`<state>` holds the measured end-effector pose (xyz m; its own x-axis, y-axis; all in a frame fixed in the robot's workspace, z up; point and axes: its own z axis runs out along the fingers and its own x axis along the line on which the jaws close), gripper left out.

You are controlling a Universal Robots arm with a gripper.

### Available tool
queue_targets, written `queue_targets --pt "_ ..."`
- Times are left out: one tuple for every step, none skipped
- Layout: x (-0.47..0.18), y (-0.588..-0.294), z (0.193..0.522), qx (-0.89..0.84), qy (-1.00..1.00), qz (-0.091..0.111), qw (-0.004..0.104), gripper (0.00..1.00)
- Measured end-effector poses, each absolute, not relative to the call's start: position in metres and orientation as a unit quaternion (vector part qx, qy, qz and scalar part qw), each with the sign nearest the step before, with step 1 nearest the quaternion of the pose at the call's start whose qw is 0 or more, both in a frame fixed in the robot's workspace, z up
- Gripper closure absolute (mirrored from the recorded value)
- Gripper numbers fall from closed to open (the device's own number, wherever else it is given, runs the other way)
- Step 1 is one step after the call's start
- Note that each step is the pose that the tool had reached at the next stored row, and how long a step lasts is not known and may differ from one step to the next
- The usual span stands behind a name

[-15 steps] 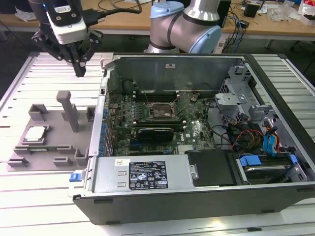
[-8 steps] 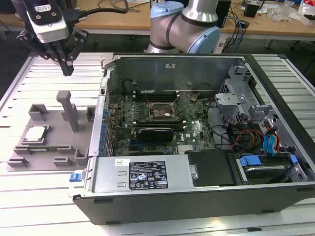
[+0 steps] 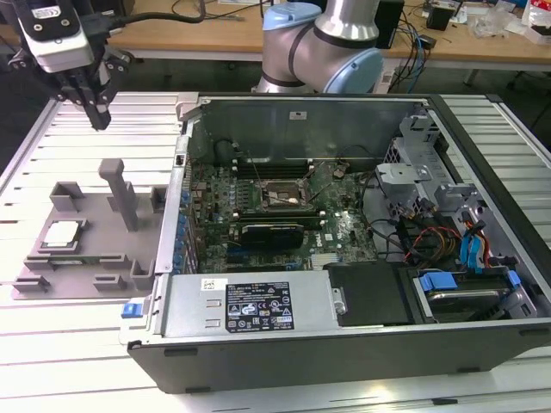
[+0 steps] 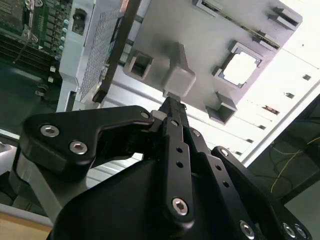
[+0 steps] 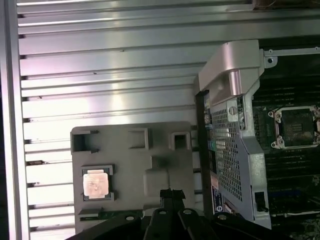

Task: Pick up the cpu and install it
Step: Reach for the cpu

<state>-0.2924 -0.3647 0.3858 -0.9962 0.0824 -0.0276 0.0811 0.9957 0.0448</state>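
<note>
Hand [image 3: 102, 120]: raised well clear of the worktop [image 3: 34, 344], on the exterior view's left. The fingers are drawn in narrow, tip against tip, with nothing between them. In both wrist views the tips [image 4: 172, 100] point down toward the grey tray [image 5: 130, 165].

Cpu [image 3: 62, 234]: lying flat in a square recess of the tray with its shiny top up. Not gripped, and well apart from the hand.

Why it sits so: the recess corners [image 4: 220, 70] pen the chip in. I judge this keeps it square and in a known spot for a pick from above.

Tray: on the worktop just beside the open computer case [image 3: 344, 335]. I take that placing to keep the carry short.

Upright post [image 3: 120, 194]: stands on the tray between the cpu and the case wall. I judge it something to stay clear of.

Socket [image 3: 284, 198]: on the board inside the case, frame showing. In the first wrist view [image 5: 295, 127] it looks bare inside.

Case: laid on its side with the panel off, so the board faces up to the arm.

Task status: pick not yet made, nothing installed.
</note>
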Motion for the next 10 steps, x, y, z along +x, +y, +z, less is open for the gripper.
queue_targets --pt "-0.294 -0.364 0.386 0.041 0.999 0.022 0.015 0.89" --pt "-0.297 -0.363 0.385 0.041 0.999 0.022 0.015 0.89" --pt "-0.302 -0.363 0.383 0.041 0.999 0.022 0.015 0.89" --pt "-0.308 -0.363 0.380 0.041 0.999 0.022 0.015 0.89" --pt "-0.311 -0.363 0.378 0.041 0.999 0.022 0.015 0.89" --pt "-0.313 -0.363 0.377 0.041 0.999 0.022 0.015 0.89" --pt "-0.315 -0.363 0.376 0.041 0.999 0.022 0.015 0.89" --pt "-0.319 -0.363 0.374 0.041 0.999 0.022 0.015 0.89" --pt "-0.321 -0.364 0.373 0.041 0.999 0.022 0.015 0.89" --pt "-0.322 -0.364 0.373 0.041 0.999 0.022 0.015 0.89"
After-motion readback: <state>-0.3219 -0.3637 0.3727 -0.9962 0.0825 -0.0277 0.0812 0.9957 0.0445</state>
